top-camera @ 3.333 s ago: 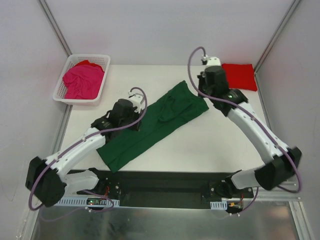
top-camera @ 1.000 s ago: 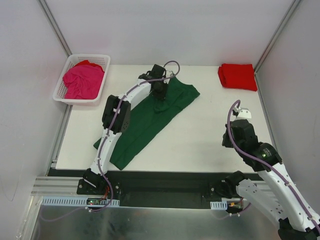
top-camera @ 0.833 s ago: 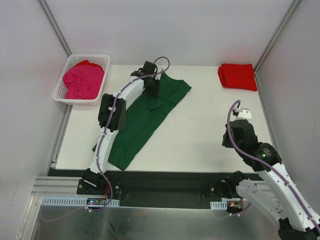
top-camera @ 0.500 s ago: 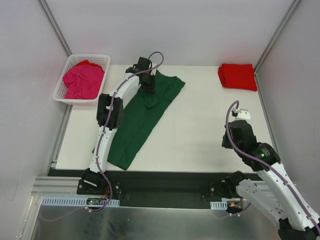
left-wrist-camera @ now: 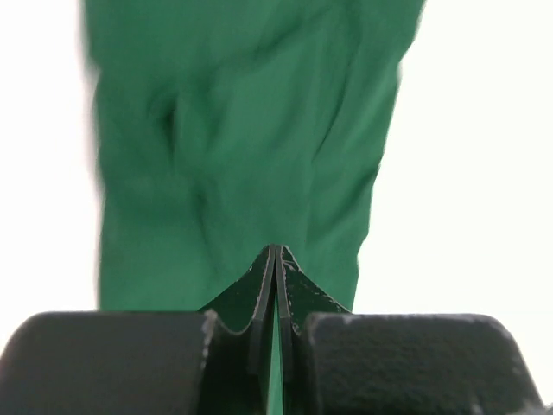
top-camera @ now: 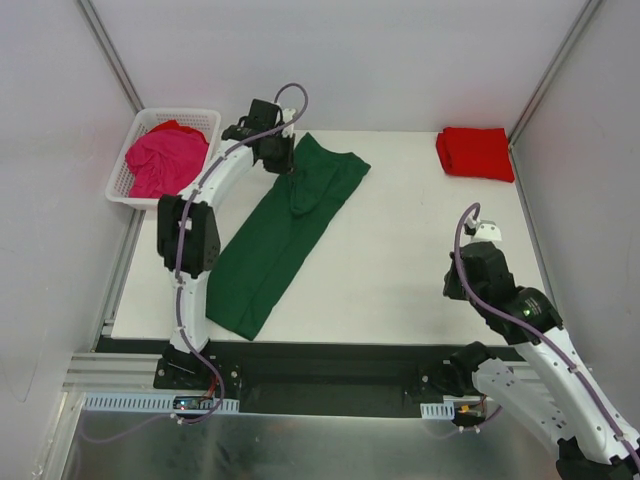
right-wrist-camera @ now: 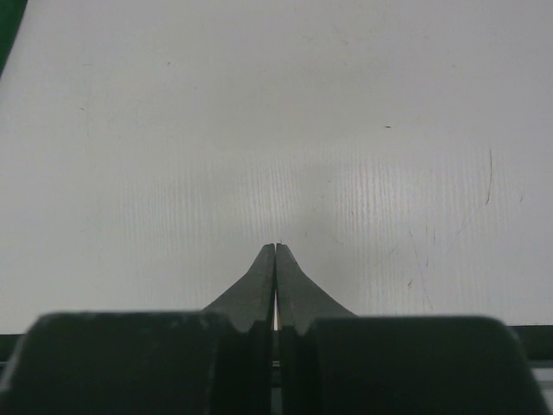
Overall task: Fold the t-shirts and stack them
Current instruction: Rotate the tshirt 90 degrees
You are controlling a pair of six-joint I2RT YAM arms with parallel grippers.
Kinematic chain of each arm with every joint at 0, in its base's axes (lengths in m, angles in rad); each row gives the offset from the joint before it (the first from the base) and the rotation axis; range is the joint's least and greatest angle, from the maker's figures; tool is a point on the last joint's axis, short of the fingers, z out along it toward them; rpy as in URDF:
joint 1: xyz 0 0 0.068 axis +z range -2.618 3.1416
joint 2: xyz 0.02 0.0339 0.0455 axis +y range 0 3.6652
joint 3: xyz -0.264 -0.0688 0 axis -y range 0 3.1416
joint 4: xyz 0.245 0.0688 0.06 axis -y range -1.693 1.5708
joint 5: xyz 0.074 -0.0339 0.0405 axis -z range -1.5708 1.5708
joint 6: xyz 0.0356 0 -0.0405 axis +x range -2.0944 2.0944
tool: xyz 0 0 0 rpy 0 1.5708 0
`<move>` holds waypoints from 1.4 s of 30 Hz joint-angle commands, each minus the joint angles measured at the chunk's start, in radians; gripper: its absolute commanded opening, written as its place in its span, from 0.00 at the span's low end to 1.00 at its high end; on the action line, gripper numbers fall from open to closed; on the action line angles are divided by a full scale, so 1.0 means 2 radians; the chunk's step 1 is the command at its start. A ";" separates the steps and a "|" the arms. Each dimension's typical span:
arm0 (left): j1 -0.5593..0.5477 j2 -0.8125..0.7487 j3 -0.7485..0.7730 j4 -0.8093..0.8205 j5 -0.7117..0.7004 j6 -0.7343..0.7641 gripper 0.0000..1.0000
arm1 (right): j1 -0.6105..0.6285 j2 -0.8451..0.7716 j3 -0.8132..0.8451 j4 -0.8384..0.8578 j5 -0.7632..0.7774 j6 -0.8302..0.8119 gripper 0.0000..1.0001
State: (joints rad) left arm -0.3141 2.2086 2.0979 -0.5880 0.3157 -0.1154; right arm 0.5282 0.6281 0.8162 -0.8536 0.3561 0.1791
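Dragged leftward since the earlier pictures, the dark green t-shirt (top-camera: 280, 235) now lies as a long narrow strip, running from the table's (top-camera: 420, 260) far edge near the middle down to the near-left edge. The left arm has swung with it and reaches far out, with the left gripper (left-wrist-camera: 275, 255) at the strip's far-left corner, beside the white lattice basket (top-camera: 157, 202). Its fingers are pinched tight together. In the left wrist view a sliver of green shows in the slit between them, and rumpled green cloth spreads out just beyond the tips, but the gripper holds nothing. A raised crease runs along the cloth below that corner.

The right gripper (right-wrist-camera: 275, 252) is clenched on nothing. It hangs over bare table at the near right, well apart from the green shirt.

The bright red t-shirt (top-camera: 477, 152) lies folded in the far-right corner. The magenta pink t-shirt (top-camera: 165, 163) is bundled inside the basket.
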 commanded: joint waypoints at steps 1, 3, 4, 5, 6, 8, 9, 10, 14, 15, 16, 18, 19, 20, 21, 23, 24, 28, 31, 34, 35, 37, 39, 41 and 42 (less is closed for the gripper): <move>0.007 -0.126 -0.146 -0.023 -0.061 0.012 0.00 | 0.002 -0.011 0.014 -0.001 -0.012 0.015 0.01; 0.006 -0.188 -0.221 -0.029 -0.094 0.012 0.00 | 0.002 -0.013 0.010 0.001 -0.018 0.018 0.01; 0.006 -0.206 -0.243 -0.036 -0.101 0.011 0.00 | 0.002 -0.014 0.008 0.004 -0.021 0.019 0.01; 0.006 -0.240 -0.264 -0.040 -0.109 0.008 0.00 | 0.003 -0.013 0.007 0.006 -0.026 0.019 0.01; 0.006 -0.257 -0.302 -0.044 -0.128 0.007 0.00 | 0.003 -0.013 0.005 0.007 -0.030 0.021 0.01; 0.006 -0.300 -0.335 -0.059 -0.136 -0.003 0.00 | 0.002 -0.014 0.004 0.011 -0.038 0.023 0.01; 0.006 -0.314 -0.367 -0.063 -0.139 -0.008 0.00 | 0.003 -0.015 0.004 0.013 -0.041 0.026 0.01; 0.006 -0.330 -0.385 -0.064 -0.136 -0.017 0.00 | 0.003 -0.016 0.003 0.013 -0.044 0.028 0.02; 0.000 -0.428 -0.485 -0.038 -0.152 -0.087 0.00 | 0.002 -0.026 0.000 0.016 -0.055 0.038 0.01; -0.003 -0.448 -0.535 -0.023 -0.156 -0.099 0.00 | 0.002 -0.027 -0.002 0.017 -0.058 0.039 0.01; -0.005 -0.486 -0.558 -0.010 -0.174 -0.112 0.00 | 0.002 -0.027 -0.003 0.019 -0.060 0.039 0.01; -0.006 -0.519 -0.616 0.023 -0.188 -0.144 0.00 | 0.003 -0.026 -0.002 0.018 -0.068 0.039 0.01; -0.007 -0.543 -0.633 0.034 -0.197 -0.152 0.00 | 0.004 -0.026 -0.002 0.017 -0.070 0.039 0.01; -0.008 -0.551 -0.658 0.041 -0.220 -0.162 0.00 | 0.004 -0.026 0.000 0.015 -0.072 0.039 0.01; -0.008 -0.556 -0.668 0.051 -0.229 -0.165 0.00 | 0.004 -0.028 0.000 0.016 -0.073 0.039 0.01; -0.007 -0.557 -0.689 0.057 -0.243 -0.173 0.00 | 0.005 -0.033 0.004 0.013 -0.074 0.040 0.01; -0.009 -0.554 -0.692 0.059 -0.244 -0.177 0.00 | 0.004 -0.033 0.006 0.010 -0.075 0.040 0.01; -0.012 -0.534 -0.708 0.086 -0.277 -0.194 0.00 | 0.005 -0.036 0.014 0.004 -0.074 0.039 0.01; -0.012 -0.516 -0.718 0.117 -0.284 -0.201 0.00 | 0.006 -0.038 0.015 -0.002 -0.073 0.039 0.01; -0.012 -0.481 -0.711 0.137 -0.293 -0.197 0.00 | 0.006 -0.038 0.018 -0.007 -0.074 0.036 0.01; -0.012 -0.471 -0.702 0.142 -0.294 -0.194 0.00 | 0.007 -0.038 0.018 -0.007 -0.074 0.035 0.01; -0.013 -0.443 -0.686 0.147 -0.295 -0.189 0.00 | 0.006 -0.039 0.020 -0.011 -0.072 0.036 0.01; -0.012 -0.420 -0.675 0.154 -0.293 -0.186 0.00 | 0.006 -0.042 0.021 -0.013 -0.071 0.036 0.01; -0.013 -0.404 -0.660 0.164 -0.287 -0.182 0.00 | 0.007 -0.042 0.020 -0.012 -0.069 0.038 0.01; -0.013 -0.387 -0.655 0.166 -0.286 -0.180 0.00 | 0.006 -0.041 0.020 -0.013 -0.069 0.038 0.01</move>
State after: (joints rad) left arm -0.3283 1.3720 0.7109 -0.3176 -0.2432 -0.4828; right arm 0.5346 0.5583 0.8143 -0.8669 0.2192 0.2451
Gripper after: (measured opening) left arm 0.003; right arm 0.016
